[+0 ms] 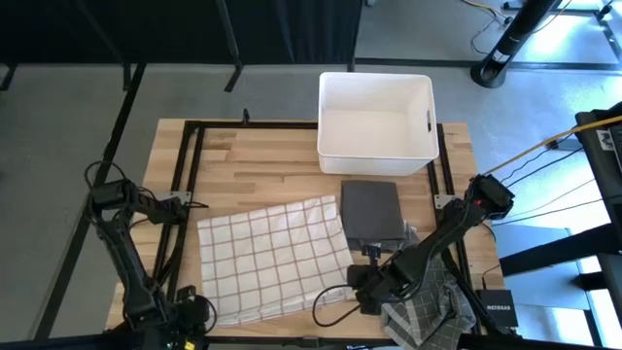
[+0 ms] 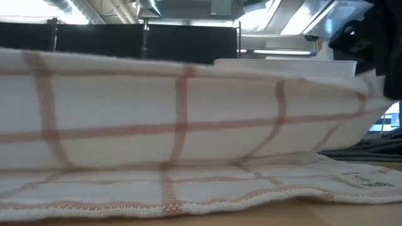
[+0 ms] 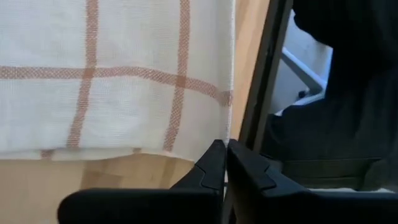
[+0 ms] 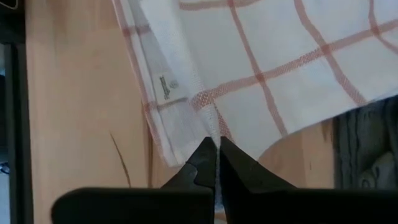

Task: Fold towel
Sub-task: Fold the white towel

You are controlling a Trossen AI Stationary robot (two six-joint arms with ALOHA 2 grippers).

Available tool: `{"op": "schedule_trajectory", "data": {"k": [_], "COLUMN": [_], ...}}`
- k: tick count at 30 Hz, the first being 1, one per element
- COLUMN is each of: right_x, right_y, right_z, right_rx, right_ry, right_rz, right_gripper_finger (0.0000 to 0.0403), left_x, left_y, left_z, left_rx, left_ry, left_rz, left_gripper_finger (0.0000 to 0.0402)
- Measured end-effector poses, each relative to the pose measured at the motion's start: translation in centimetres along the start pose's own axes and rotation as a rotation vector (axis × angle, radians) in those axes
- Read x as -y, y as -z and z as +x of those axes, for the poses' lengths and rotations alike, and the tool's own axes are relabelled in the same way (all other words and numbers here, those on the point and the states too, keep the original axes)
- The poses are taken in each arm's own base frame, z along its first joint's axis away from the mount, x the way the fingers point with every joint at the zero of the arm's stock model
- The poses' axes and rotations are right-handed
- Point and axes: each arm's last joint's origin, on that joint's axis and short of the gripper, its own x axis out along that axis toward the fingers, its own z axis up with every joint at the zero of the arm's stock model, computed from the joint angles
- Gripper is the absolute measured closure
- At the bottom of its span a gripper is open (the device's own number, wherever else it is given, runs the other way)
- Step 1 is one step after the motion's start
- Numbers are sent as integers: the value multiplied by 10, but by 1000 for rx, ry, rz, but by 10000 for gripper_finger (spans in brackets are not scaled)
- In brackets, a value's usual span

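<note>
Both hands are pinching the towel at lower frame: left hand one corner, right hand another.

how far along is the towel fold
Early. The checked towel lies on the table, doubled along one edge, not neatly folded. In hand: the left gripper and right gripper are each shut on a near corner. Left: lower those corners, release and flatten. A dark folded cloth sits by the white bin.
</note>
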Motion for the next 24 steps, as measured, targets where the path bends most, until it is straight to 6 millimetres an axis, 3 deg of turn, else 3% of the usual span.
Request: {"op": "schedule_trajectory", "data": {"k": [3, 8, 14, 18, 22, 24], "right_x": [0, 0, -2, 2, 6, 9], "right_y": [0, 1, -2, -20, -40, -48], "right_z": [2, 2, -7, -12, -9, -2], "right_rx": [-3, -23, -198, -155, 162, 305], "right_ry": [4, -8, -171, -203, -48, 89], "right_rz": [-1, 28, 128, 185, 66, -5], "right_gripper_finger": [379, 322, 261, 249, 249, 249], "left_x": [0, 0, 2, -2, -14, -24], "left_y": [-2, -1, -3, -19, -39, -46], "left_z": [2, 2, -12, -27, -31, -23], "left_rx": [-1, -90, -243, 3, 381, 426], "left_ry": [-2, 2, 52, 58, -85, -168], "left_rz": [-10, -34, -78, -23, 69, 77], "left_gripper_finger": [382, 332, 290, 284, 284, 284]}}
